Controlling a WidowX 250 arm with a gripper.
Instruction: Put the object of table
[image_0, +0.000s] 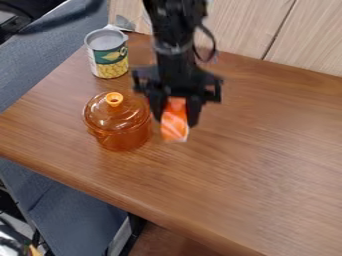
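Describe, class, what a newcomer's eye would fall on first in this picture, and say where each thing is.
First, probably, the glossy, see-through orange pot with its lidded, knobbed top, left of centre on the brown wood-grain table. Just right of it, the black two-fingered robot hand holds a small orange piece with white stripes. Behind the pot, near the table's far edge, stands an opened metal can with a green-and-yellow label.

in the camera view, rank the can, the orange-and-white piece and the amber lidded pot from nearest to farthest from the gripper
1. orange-and-white piece: held in the gripper
2. amber lidded pot: just to the left of the gripper in the view
3. can: up and to the left in the view, behind the pot
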